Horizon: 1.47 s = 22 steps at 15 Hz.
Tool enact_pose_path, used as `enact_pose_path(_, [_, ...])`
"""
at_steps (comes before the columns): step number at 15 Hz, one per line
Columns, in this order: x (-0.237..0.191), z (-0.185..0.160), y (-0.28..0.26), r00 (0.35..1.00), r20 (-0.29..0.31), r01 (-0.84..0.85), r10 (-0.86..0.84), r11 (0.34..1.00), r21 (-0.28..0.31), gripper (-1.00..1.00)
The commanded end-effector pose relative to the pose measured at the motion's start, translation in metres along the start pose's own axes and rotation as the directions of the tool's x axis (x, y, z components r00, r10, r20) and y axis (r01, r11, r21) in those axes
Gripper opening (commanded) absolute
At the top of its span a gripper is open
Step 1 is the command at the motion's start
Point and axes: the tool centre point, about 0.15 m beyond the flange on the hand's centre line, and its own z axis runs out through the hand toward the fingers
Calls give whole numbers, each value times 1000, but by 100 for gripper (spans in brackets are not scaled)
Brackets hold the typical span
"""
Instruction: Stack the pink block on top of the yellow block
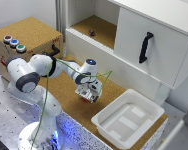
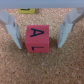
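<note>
The pink block (image 2: 38, 39) is a small pinkish-red cube with dark letters, lying on the cork surface. In the wrist view my gripper (image 2: 40, 46) is open, with one finger (image 2: 15, 35) on each side of the block and a gap between each finger and it. The yellow block (image 2: 27, 9) shows only as a sliver at the frame's edge, just beyond the pink block. In the exterior view my gripper (image 1: 88, 95) is low over the cork board and hides the yellow block, and the pink block shows as a red patch just under it.
A white tray (image 1: 144, 107) stands on the exterior view's right of the gripper. A wooden box (image 1: 31, 30) with coloured buttons is at the back left. A white cabinet (image 1: 139, 30) with a black handle (image 1: 145, 47) stands behind, and a dark lump (image 1: 91, 33) lies in its open shelf.
</note>
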Motion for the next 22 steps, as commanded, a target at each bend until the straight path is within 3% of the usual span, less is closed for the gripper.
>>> enact_pose_path(1, [-8,-13,-7,999,-31,-46,45,997,-55,-100])
enact_pose_path(4, [0,-55,-9,991,-80,-112,105,990,-83,-100])
enact_pose_path(7, [18,-80,-16,989,-72,-137,133,989,-56,-100])
enact_pose_path(12, [57,-68,-30,993,-23,-121,120,992,-34,-100])
enact_pose_path(18, [108,-62,-36,994,-26,-105,104,994,-22,-100])
enact_pose_path(22, [118,-46,-37,993,-4,-121,121,992,-20,-100])
